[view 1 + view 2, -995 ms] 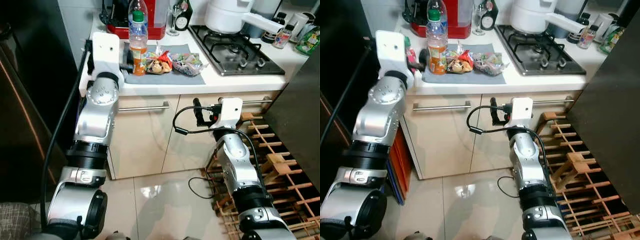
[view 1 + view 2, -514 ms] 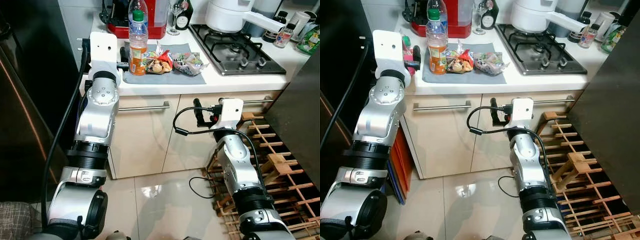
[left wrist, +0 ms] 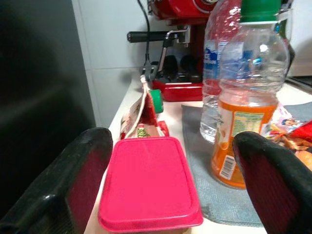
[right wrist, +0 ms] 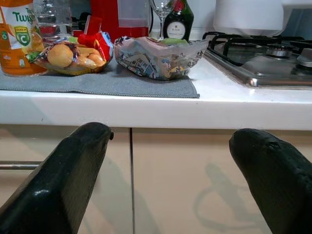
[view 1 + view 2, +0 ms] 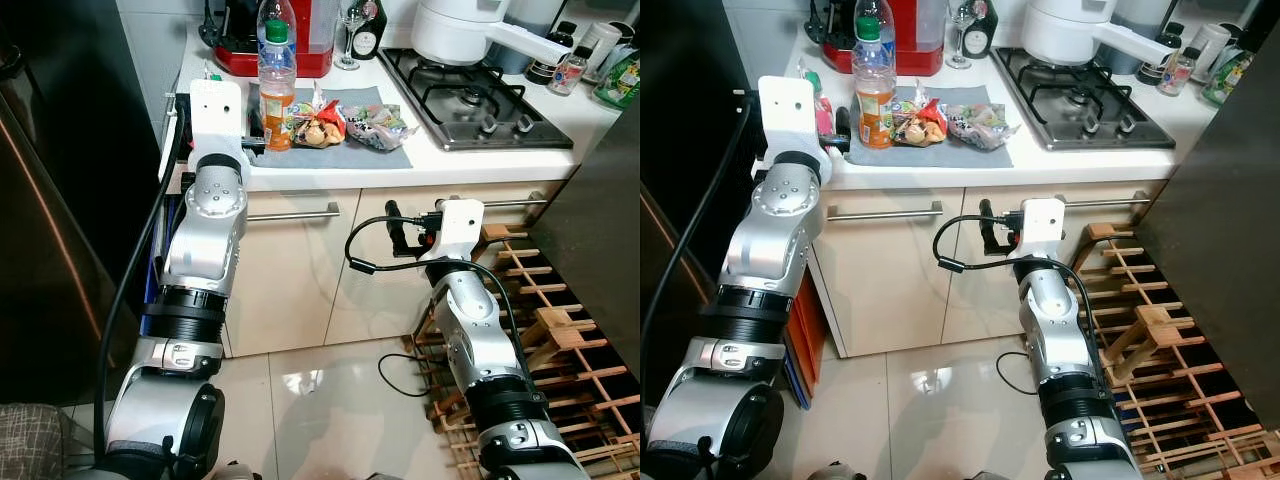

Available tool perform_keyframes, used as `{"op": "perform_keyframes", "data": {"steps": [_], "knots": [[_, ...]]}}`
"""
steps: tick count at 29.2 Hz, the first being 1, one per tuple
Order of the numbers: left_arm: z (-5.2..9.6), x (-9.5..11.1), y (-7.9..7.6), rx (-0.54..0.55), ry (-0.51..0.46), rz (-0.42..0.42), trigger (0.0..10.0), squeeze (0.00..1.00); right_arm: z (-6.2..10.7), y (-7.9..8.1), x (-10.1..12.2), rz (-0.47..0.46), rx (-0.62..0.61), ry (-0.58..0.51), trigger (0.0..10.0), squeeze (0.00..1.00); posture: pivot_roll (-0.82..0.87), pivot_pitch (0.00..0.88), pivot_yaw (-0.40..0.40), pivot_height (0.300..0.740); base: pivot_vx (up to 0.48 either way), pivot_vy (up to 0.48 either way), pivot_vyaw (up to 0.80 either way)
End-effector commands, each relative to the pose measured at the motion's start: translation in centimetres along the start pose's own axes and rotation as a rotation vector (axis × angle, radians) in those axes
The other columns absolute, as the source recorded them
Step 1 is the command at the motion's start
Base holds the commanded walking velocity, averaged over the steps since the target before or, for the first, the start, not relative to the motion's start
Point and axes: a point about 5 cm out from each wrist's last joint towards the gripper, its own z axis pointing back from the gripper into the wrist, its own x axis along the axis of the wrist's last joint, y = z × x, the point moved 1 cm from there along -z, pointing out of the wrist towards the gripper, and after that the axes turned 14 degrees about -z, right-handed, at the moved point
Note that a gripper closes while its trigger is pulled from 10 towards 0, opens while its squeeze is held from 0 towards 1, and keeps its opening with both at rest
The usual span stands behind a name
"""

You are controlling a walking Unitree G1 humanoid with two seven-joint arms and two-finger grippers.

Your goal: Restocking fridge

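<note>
Left claw (image 3: 165,161) nearer pink box (image 3: 148,183)

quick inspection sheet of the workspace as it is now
surface: white counter with a grey mat on it
job's things: orange drink bottle upright on the mat; two snack bags beside it; pink-lidded box at the counter edge, off the mat
clutter: red coffee machine, wine glass, white pot on the hob
grippers: left pincer open, level with the pink-lidded box; right pincer open, low before the cabinet doors
cables: black cable looping off the right wrist
surroundings: wooden rack on the right, dark fridge on the left
</note>
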Motion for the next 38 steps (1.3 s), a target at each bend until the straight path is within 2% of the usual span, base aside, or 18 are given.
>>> {"op": "perform_keyframes", "data": {"steps": [1, 38], "knots": [[-0.1, -0.9, 0.0, 0.007, 0.044, -0.006, 10.0, 0.00, 0.3, -0.4, 0.2, 0.008, -0.009, -0.001, 10.0, 0.00, 0.02, 0.000, -0.043, 0.740, 0.000, 0.000, 0.00], [0.6, -2.2, -0.8, -0.023, 0.097, 0.001, 10.0, 0.00, 0.3, -0.4, -0.1, 0.008, -0.008, 0.009, 10.0, 0.00, 0.02, 0.000, -0.041, 0.740, 0.000, 0.000, 0.00]]}}
